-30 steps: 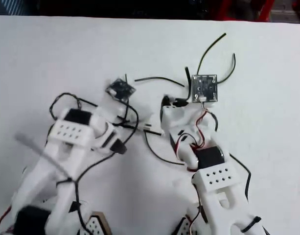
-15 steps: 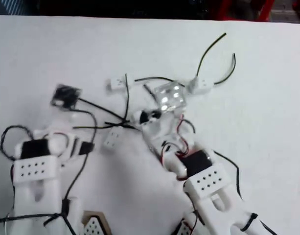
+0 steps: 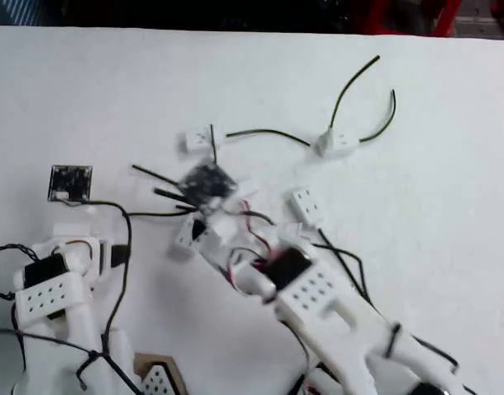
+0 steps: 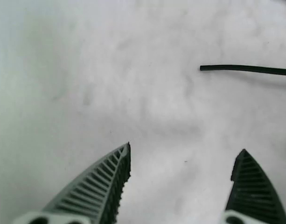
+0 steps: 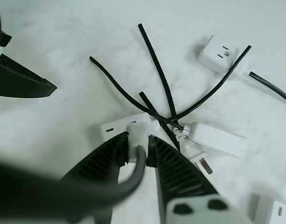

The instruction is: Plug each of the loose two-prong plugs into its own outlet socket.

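**Operator:** Where is the plug, and what holds it?

**Technician:** The white plug point(image 5: 136, 129) sits between the right jaws, which are closed on its two sides. It is just over a white socket block point(image 5: 109, 129) that lies flat on the tabletop point(image 5: 63, 28).

**Operator:** What cannot be verified?

**Technician:** The prongs are hidden by the plug body and the jaws, so contact with the socket block cannot be told. In the high view the wrist of the right arm point(image 3: 317, 292) covers the plug. A long white connector body point(image 5: 217, 139) lies flat just beside the right jaws. Whether it is a plug or a socket is hard to make out.

**Operator:** State the plug's orientation.

**Technician:** Its long axis runs along the jaws. The cord end faces the wrist and the other end points down at the tabletop. A black cord point(image 5: 139, 163) leaves the body toward the camera and bends aside.

**Operator:** And the surrounding parts?

**Technician:**
- **Second socket:** The second socket point(image 5: 218, 53) rests well apart from the jaws, with its slotted face toward the camera.
- **Loose cords:** Several loose black cords point(image 5: 156, 70) cross between this socket and the jaws.
- **High view:** Three more white pieces show here, a corded block point(image 3: 198, 140), a far block point(image 3: 335, 144) and a small block point(image 3: 305, 206).
- **Left arm:** The left arm point(image 3: 54, 296) stands well apart from this cluster.
- **Left jaws:** The left jaws are spread apart over bare tabletop, with a cord tip point(image 4: 245, 69) beyond them.

**Operator:** Surface and room?

**Technician:** The tabletop is plain white. Past its far edge the room is dark, with a red frame point(image 3: 416, 12) at one corner.
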{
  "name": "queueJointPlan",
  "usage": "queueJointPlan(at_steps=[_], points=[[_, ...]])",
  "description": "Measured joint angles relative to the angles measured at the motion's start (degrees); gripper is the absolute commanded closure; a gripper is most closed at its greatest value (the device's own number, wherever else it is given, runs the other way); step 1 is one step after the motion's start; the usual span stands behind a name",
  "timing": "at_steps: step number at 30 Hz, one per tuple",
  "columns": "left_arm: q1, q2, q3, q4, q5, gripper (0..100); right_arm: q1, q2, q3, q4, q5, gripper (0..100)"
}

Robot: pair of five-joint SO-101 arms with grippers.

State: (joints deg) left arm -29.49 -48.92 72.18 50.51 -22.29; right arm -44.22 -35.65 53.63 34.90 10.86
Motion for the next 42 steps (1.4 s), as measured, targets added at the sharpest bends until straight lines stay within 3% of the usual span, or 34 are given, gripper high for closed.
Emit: queueJointPlan(at_steps=[8,16,42], points=[[-0.5,0.0,0.4,0.0,0.0,66,-4.1,17.3,-10.7,1.1,8.8,98.1],[-0.5,0.0,0.4,0.0,0.0,66,-4.7,26.2,-16.5,5.0,11.0,98.1],[-0.5,0.0,0.5,0.0,0.0,66,-5.2,28.0,-18.5,9.1,10.9,98.1]])
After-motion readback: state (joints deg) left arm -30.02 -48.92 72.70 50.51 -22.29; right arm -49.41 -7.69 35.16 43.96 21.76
